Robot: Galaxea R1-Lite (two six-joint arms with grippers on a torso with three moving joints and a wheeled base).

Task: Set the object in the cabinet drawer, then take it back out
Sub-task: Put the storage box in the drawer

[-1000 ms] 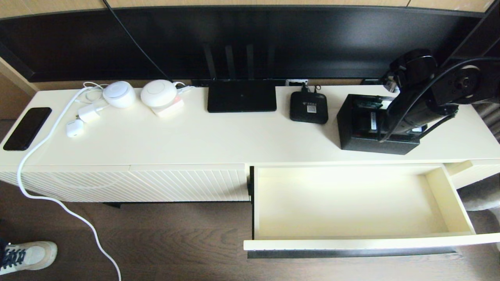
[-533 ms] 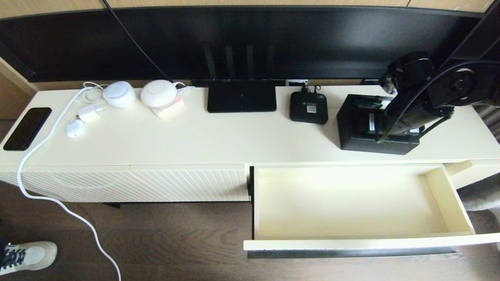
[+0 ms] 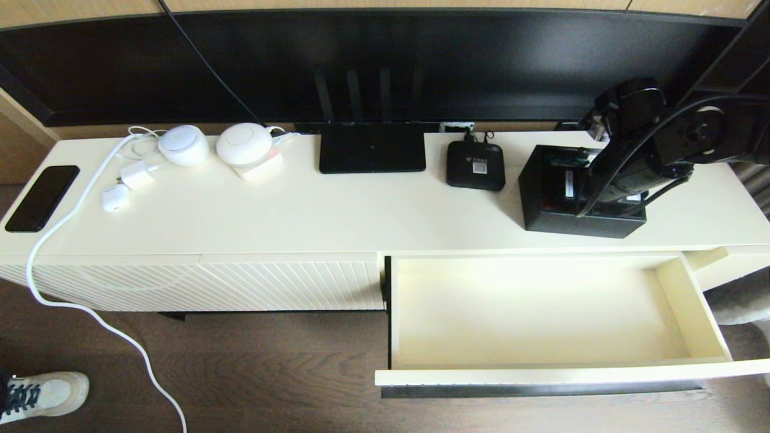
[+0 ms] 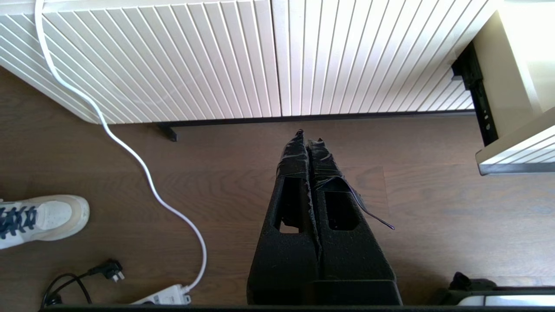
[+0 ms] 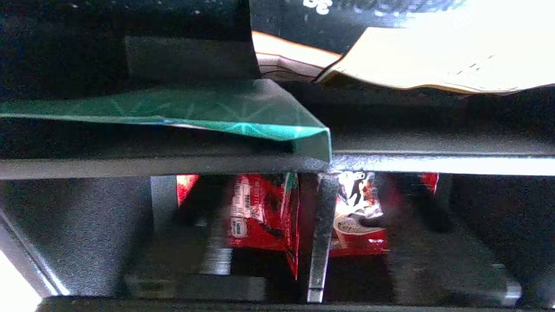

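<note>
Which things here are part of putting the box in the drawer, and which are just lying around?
Job:
organizer box
open cabinet drawer
right end effector, down in the box

Lying about:
router
set-top box
phone
white charger
left end effector, parked near floor

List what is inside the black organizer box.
Black three-compartment organizer box: red snack packets, a teal packet, pale paper. The right claw covers the rest.
</note>
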